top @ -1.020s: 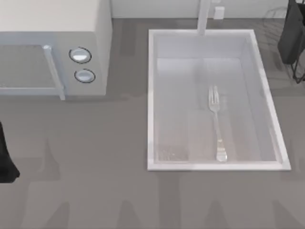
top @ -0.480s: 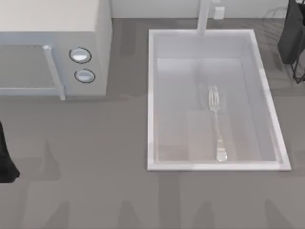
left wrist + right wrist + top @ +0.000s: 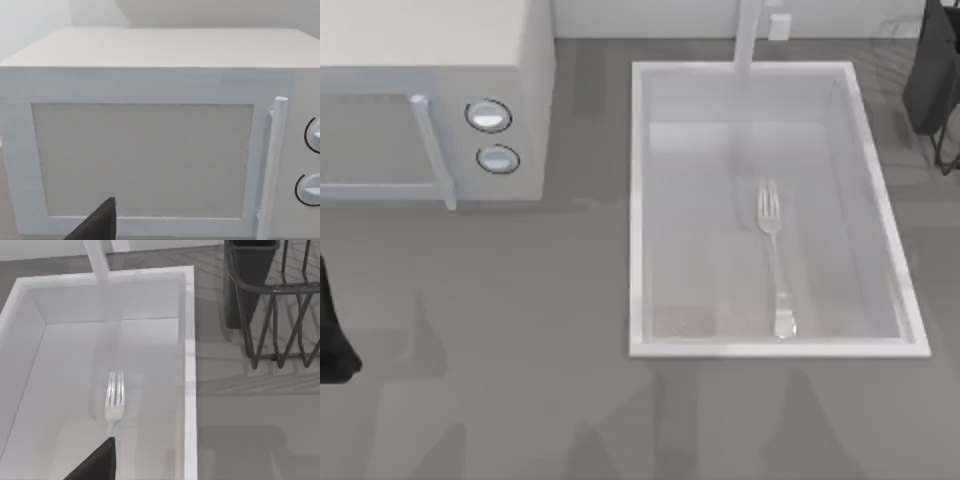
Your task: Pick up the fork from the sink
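Grey countertop (image 3: 520, 300) carrying large pale white-grey rectangular sink (image 3: 636, 200); lying lengthwise inside, slim shiny silver fork (image 3: 773, 250), handle pointing toward nearer right gripper (image 3: 102, 460), grip unreadable; left gripper (image 3: 100, 225) idling by boxy grey microwave (image 3: 430, 60).

Almost no change in top view. Fork (image 3: 775, 255) lies at same spot on sink (image 3: 638, 200) floor, same heading. Only shadows on table (image 3: 520, 400) below sink shifted: dark shapes near front edge now different in outline and place.

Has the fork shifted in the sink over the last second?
No. The fork lies at the same spot on the sink floor, tines toward the faucet.
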Controlling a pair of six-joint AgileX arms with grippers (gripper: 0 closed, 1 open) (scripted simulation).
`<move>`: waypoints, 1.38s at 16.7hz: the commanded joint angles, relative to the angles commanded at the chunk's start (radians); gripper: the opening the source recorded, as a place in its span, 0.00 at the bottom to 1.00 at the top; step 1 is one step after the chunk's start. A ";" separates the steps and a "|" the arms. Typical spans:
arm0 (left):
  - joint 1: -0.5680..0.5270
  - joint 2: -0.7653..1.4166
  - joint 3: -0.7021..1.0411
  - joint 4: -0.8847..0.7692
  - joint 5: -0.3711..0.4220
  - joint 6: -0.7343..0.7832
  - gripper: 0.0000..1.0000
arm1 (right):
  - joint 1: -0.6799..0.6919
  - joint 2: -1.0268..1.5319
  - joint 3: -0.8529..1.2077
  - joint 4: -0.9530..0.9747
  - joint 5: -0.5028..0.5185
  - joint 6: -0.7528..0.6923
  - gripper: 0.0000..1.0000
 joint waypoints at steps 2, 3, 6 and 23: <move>0.000 0.000 0.000 0.000 0.000 0.000 1.00 | 0.029 0.208 0.185 -0.113 0.000 0.034 1.00; 0.000 0.000 0.000 0.000 0.000 0.000 1.00 | 0.044 0.317 0.281 -0.172 0.001 0.051 1.00; 0.000 0.000 0.000 0.000 0.000 0.000 1.00 | 0.091 0.648 0.577 -0.352 0.001 0.101 1.00; 0.000 0.000 0.000 0.000 0.000 0.000 1.00 | 0.242 1.751 1.591 -0.914 0.008 0.230 1.00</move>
